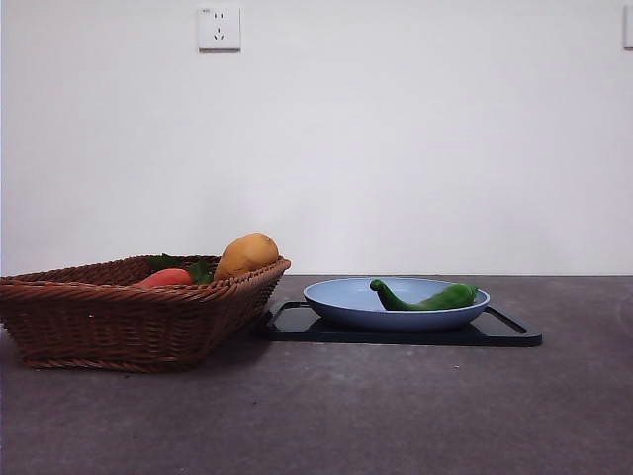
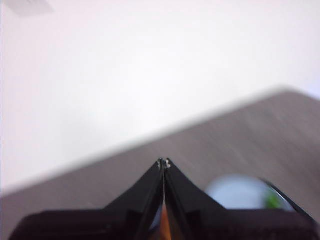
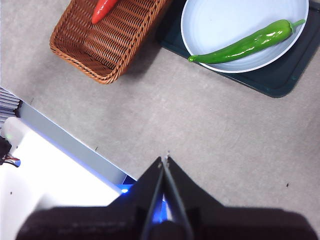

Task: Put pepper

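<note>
The pepper (image 1: 427,298) lies in the blue plate (image 1: 336,302) (both grippers' jaws closed, empty).

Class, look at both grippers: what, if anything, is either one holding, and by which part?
Nothing is held. The left gripper and right gripper are both shut on nothing; the pepper lies free in the blue plate.

Grey matte bench (image 1: 396,416) filling the lower frame, brown wicker basket (image 1: 119,317) resting on it at the left, flat black tray (image 1: 504,332) lying on it right of centre, just beside the basket's corner
</note>
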### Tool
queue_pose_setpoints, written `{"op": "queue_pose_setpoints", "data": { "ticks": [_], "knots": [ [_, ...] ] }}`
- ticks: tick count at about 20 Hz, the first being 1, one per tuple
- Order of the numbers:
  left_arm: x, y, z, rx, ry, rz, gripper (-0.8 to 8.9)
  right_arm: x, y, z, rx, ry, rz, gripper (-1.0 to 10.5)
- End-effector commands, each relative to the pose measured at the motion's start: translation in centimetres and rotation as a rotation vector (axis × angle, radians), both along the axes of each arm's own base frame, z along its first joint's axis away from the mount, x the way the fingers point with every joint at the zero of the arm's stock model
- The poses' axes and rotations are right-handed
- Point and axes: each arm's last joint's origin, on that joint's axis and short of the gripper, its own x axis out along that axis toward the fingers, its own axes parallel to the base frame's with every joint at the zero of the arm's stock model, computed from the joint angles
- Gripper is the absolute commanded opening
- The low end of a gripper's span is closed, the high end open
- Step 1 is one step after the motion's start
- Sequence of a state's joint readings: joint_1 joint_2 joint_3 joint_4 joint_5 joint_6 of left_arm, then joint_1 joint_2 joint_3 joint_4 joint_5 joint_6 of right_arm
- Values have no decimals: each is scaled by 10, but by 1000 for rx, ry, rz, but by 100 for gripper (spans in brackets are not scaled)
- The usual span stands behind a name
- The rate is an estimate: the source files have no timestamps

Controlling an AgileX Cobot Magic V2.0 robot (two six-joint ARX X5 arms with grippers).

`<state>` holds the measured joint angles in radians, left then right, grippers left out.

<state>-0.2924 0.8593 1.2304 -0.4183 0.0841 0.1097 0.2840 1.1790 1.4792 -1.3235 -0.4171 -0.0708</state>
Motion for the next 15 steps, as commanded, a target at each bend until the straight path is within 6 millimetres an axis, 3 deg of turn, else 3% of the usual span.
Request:
{"op": "queue_pose_setpoints", "data": {
  "ticks": [1,6,12,15],
  "knots": [
    [-10,16,-13,1,-133,94,8,2,1,4,6,-13,-1,4],
    [-33,46,-84,-2,-206,405,8,2,1,4,6,-13,-1,4],
    [-48,58,-180,17,-158,528,8,2,1,4,6,-13,-1,4],
    [-50,59,-216,17,-126,544,8,2,1,4,6,-13,-1,4]
  ]
}}
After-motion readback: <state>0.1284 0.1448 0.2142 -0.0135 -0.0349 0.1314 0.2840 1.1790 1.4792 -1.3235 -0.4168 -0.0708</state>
